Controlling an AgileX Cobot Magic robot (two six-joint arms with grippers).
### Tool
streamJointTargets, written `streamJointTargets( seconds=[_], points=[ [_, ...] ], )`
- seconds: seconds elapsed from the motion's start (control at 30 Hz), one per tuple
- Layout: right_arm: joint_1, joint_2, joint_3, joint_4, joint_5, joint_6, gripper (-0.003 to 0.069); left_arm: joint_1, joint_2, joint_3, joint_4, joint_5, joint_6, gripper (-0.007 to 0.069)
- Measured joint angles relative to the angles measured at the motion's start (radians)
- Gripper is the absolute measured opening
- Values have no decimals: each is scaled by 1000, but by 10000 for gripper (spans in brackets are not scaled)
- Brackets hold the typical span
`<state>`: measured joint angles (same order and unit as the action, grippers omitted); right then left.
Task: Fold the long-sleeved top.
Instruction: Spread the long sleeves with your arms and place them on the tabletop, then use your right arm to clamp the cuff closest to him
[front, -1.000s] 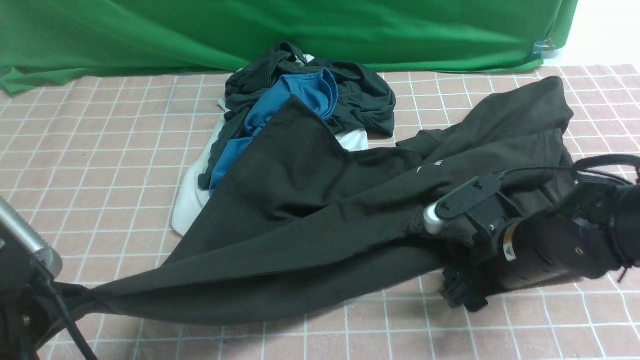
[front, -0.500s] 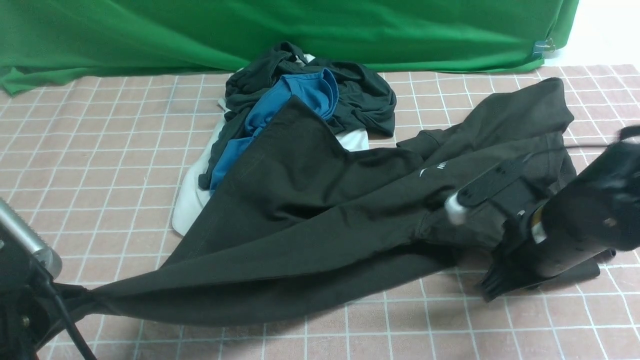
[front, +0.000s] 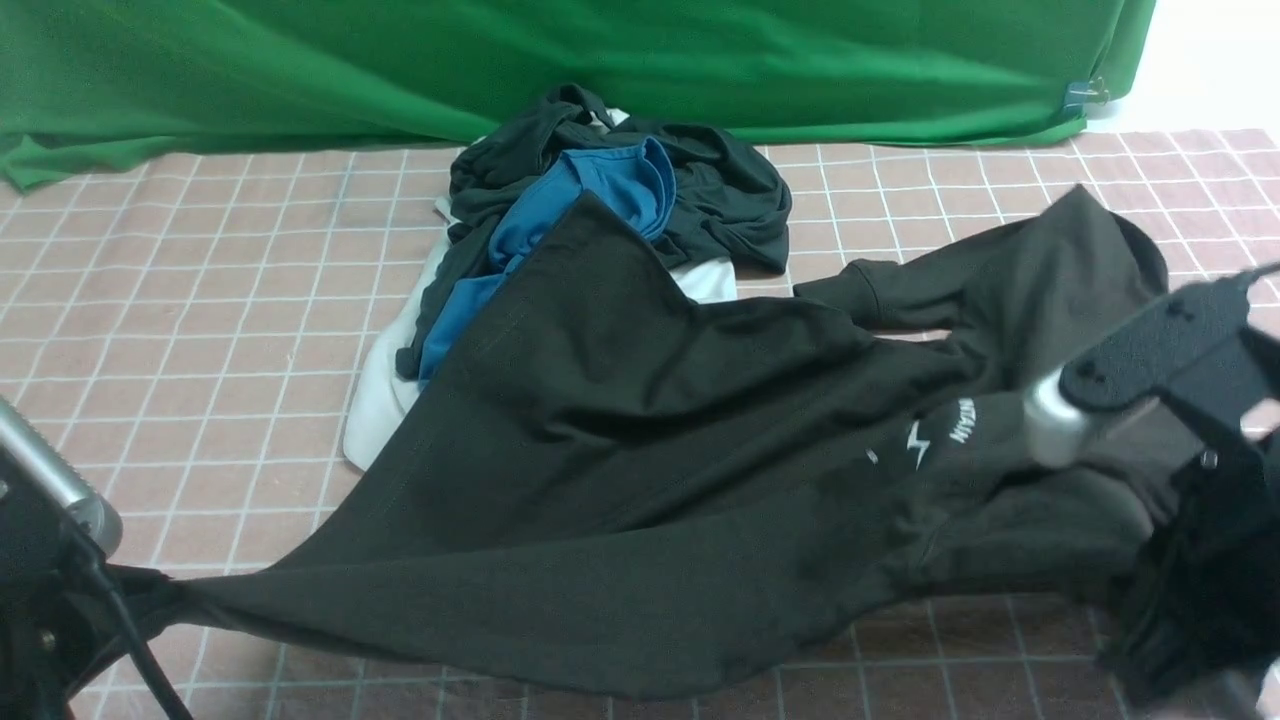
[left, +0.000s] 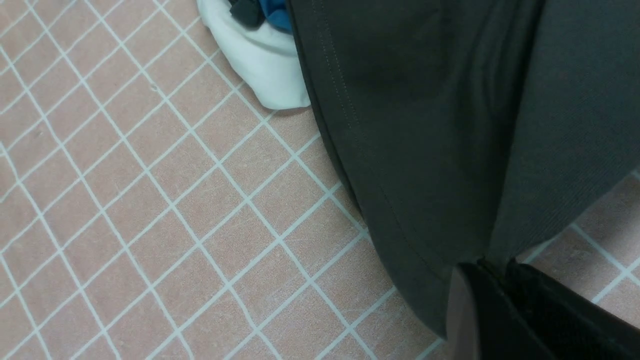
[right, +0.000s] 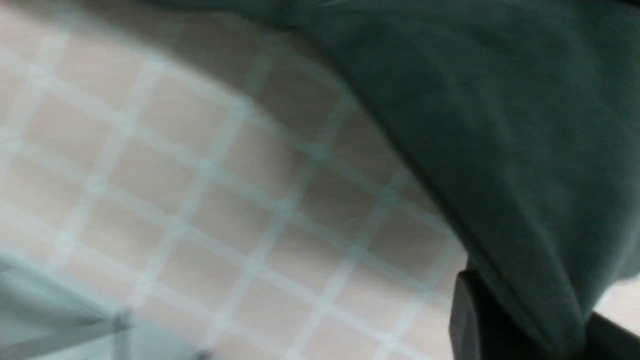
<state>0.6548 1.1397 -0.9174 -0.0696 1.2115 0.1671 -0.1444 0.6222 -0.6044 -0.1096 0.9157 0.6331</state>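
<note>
1. Black cotton of the long-sleeved top (front: 640, 440) is spreading across the pink checked cloth (front: 200, 300) on the near side of the clothes pile (front: 600, 190). Its far corner is overlapping the pile's near edge.
2. That pile is showing a blue T-shirt (front: 600, 195), a darker garment (front: 730, 190) and a white garment (front: 385, 400) bundled together. A green backdrop (front: 600, 60) is hanging right behind it.
3. Nearer than the pile and off to its left, the left gripper (left: 492, 270) is pinching tight on a bunched end of the top. The cloth is running taut from those fingers back toward the pile.
4. Nearer than the pile and off to its right, the right gripper (right: 530, 325) is showing only as a blur. In the right wrist view a fold of the top is passing between its two dark fingers (right: 465, 320), which are clamping it with no gap showing.
5. White logo lettering (front: 940, 435) is showing on the top, right of the pile and nearer the robot.
6. One sleeve (front: 900, 295), ending in a ribbed cuff, is lying flat just to the right of the pile.
</note>
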Motion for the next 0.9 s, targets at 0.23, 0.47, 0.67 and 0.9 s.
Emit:
streamJointTargets(
  seconds=[0.23, 0.47, 0.67, 0.9],
  points=[
    [154, -19, 111, 118, 6, -1, 69, 0, 0, 0, 12, 0, 0, 33],
    [146, -20, 143, -322, 12, 198, 73, 0, 0, 0, 12, -16, 0, 33],
    [124, -53, 48, -461, 10, 258, 79, 0, 0, 0, 12, -16, -4, 33],
    [123, -77, -37, -496, -55, 101, 76, 0, 0, 0, 12, -16, -3, 33]
  ],
)
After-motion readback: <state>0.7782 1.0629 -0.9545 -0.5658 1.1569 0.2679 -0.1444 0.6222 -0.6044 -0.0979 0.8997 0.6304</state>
